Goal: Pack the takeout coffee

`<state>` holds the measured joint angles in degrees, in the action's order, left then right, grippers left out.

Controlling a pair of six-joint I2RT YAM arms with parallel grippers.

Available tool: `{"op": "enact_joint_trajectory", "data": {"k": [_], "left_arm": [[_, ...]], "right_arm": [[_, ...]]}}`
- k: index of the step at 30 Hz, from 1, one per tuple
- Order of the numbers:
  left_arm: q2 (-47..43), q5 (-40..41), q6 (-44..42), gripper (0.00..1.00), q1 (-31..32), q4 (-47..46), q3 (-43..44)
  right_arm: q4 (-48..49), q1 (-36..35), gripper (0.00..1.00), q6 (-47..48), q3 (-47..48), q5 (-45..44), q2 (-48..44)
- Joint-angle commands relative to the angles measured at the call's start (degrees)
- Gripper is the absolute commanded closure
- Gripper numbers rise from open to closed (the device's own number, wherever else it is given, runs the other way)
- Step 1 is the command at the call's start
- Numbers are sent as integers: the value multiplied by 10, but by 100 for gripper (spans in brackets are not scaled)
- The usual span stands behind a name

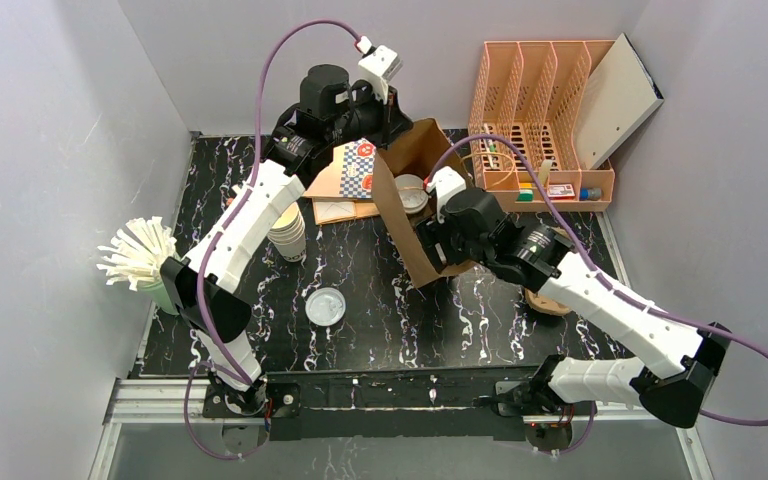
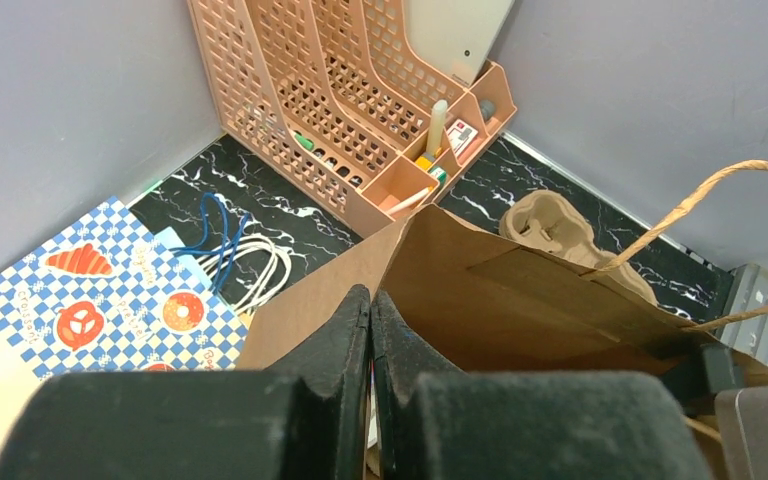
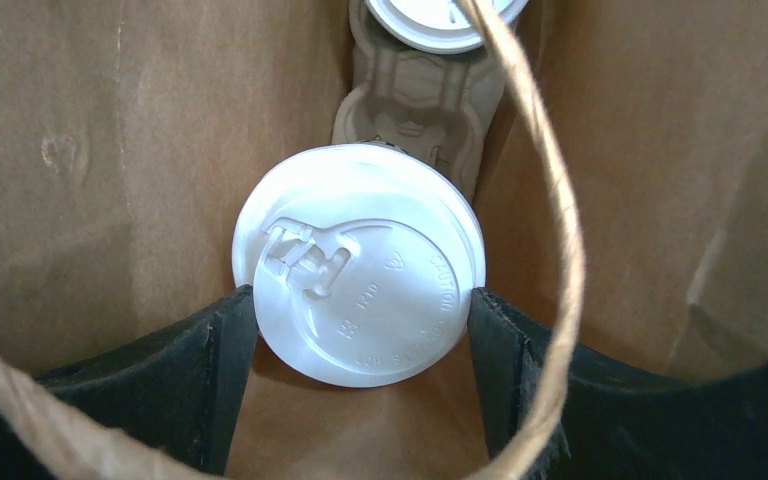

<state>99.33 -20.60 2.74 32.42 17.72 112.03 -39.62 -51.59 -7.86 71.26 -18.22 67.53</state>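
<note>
Two small paper cups with round white plastic lids going into brown paper bag (image 3: 110,150). First cup (image 3: 440,12) sitting in beige moulded-pulp carrier (image 3: 410,100), top of frame. Second cup (image 3: 360,265), centre, over near pocket. Right gripper (image 3: 360,335) holding it, jaws wide against lid sides. Left gripper (image 2: 371,310), jaws fully closed, pinching bag rim. Next, probably: lowering straight down, then releasing.

We see a lab robot cell: plain grey walls (image 1: 50,150) box in a black marbled tabletop (image 1: 380,300), two arms (image 1: 250,215) bolted to an aluminium rail (image 1: 160,400).
</note>
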Motion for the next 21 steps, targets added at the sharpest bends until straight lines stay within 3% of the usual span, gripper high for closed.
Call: {"op": "enact_joint_trajectory", "data": {"k": [1,21], "left_arm": [[-19,-11,35,100,1,-33,22],[2,-33,112,100,1,-23,58]], "right_arm": [[42,-14,41,6,-16,-38,5],[149,-13,43,14,-145,-77,-42]]}}
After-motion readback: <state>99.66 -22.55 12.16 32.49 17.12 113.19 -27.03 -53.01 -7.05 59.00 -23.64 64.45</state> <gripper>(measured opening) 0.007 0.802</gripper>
